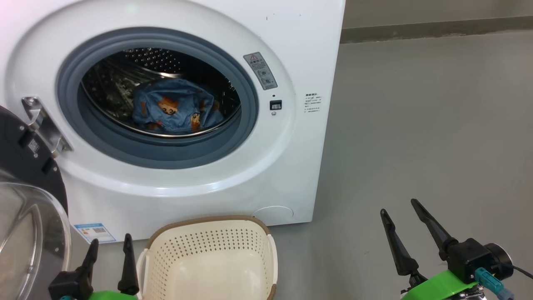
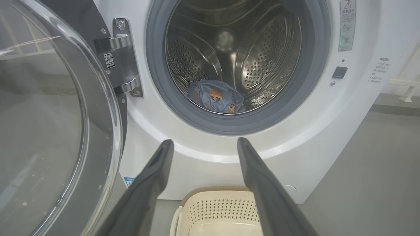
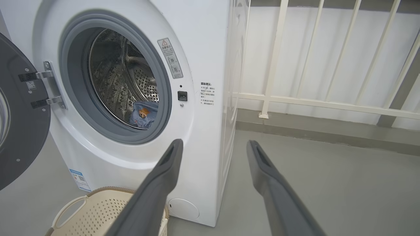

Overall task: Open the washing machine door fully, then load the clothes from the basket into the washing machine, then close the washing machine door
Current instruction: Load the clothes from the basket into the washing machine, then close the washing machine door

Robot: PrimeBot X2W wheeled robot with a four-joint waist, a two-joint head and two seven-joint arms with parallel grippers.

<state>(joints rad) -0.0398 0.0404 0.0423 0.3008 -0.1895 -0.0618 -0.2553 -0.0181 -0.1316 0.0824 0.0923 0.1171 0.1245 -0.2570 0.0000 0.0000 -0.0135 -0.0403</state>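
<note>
The white washing machine (image 1: 291, 41) stands with its round door (image 1: 29, 225) swung wide open to the left, glass bowl (image 2: 42, 131) facing out. The blue bear-print clothes (image 1: 175, 106) lie bunched at the bottom of the steel drum (image 2: 262, 49), also seen as clothes (image 2: 216, 96) and clothes (image 3: 142, 114). The cream basket (image 1: 208, 254) sits on the floor in front of the machine, nothing showing inside it. My left gripper (image 1: 110, 243) is open just left of the basket. My right gripper (image 1: 399, 206) is open over the bare floor to the right.
Grey floor (image 1: 416, 125) stretches to the right of the machine. A white railing (image 3: 328, 105) and low kerb stand behind it. The open door takes up the space at the left.
</note>
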